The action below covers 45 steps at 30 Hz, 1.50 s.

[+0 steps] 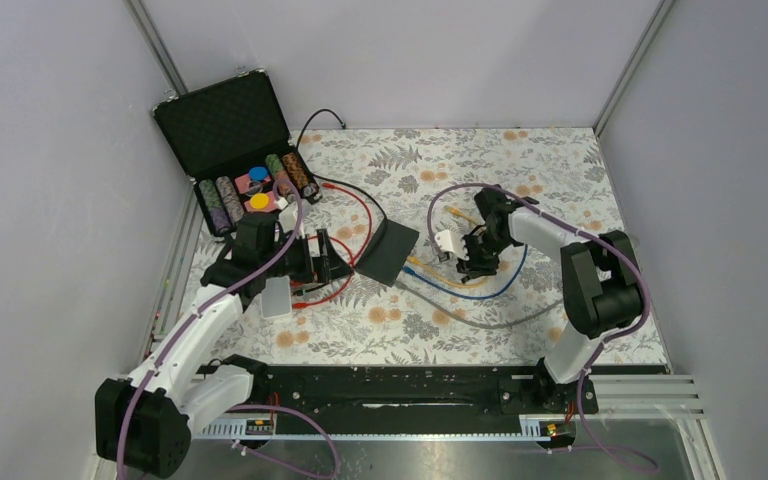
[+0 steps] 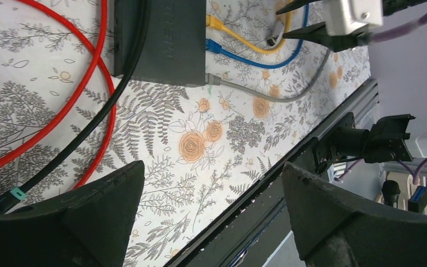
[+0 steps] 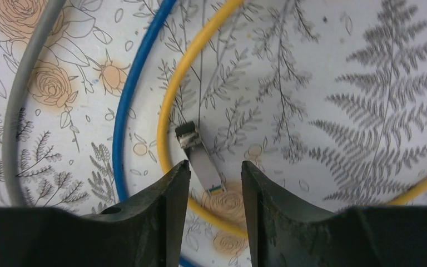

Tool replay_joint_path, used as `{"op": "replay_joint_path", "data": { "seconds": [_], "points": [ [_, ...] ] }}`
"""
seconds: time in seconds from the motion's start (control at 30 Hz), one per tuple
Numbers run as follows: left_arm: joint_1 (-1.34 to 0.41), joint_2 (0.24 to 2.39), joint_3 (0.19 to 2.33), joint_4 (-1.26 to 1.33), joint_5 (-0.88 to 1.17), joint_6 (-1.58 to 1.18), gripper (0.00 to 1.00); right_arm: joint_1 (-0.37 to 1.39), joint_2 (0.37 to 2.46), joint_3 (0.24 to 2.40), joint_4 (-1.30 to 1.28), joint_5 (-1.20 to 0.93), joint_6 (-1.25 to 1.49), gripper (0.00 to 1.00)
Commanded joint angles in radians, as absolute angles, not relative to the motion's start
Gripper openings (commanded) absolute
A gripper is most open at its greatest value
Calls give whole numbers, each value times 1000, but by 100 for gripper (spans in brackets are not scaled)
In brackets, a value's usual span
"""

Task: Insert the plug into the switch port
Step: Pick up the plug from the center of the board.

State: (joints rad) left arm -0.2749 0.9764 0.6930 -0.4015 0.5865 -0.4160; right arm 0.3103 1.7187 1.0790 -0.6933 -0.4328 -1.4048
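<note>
The black switch (image 1: 385,252) lies mid-table; in the left wrist view (image 2: 164,39) yellow, blue and grey cables enter its edge. The loose plug (image 3: 197,156), silver with a black end, lies flat on the floral cloth beside the yellow cable (image 3: 172,94). My right gripper (image 3: 216,172) is open, its jaws astride the plug's rear end, not touching it. It also shows in the top view (image 1: 475,262) and the left wrist view (image 2: 294,21). My left gripper (image 2: 211,172) is open and empty, left of the switch (image 1: 325,262).
An open black case of poker chips (image 1: 245,150) stands at the back left. Red (image 1: 355,215) and black (image 1: 345,185) cables loop left of the switch. A white box (image 1: 276,297) lies by the left arm. Blue (image 3: 128,105) and grey (image 3: 14,128) cables curve beside the plug.
</note>
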Motion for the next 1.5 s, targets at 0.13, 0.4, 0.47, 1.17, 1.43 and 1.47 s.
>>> {"op": "replay_joint_path", "data": {
  "seconds": [0.13,0.4,0.47,1.17,1.43,1.47],
  "points": [
    [-339,899,656,-335,653,-424,93,376,1789,1126,-710,-386,-1525,42],
    [-385,868,659,-333,660,-424,95,490,1870,1178,-756,-211,-1479,17],
    [-386,859,658,-333,655,-424,95,516,1907,1210,-774,-154,-1419,13],
    [-386,918,644,-177,644,-593,95,455,1525,1212,-806,-622,-1263,12],
    [-452,1017,750,-148,655,-548,87,482,1347,1115,-726,-944,-1227,12],
    [-463,1026,760,-144,647,-546,86,486,1322,1090,-692,-947,-1197,12]
  ]
}}
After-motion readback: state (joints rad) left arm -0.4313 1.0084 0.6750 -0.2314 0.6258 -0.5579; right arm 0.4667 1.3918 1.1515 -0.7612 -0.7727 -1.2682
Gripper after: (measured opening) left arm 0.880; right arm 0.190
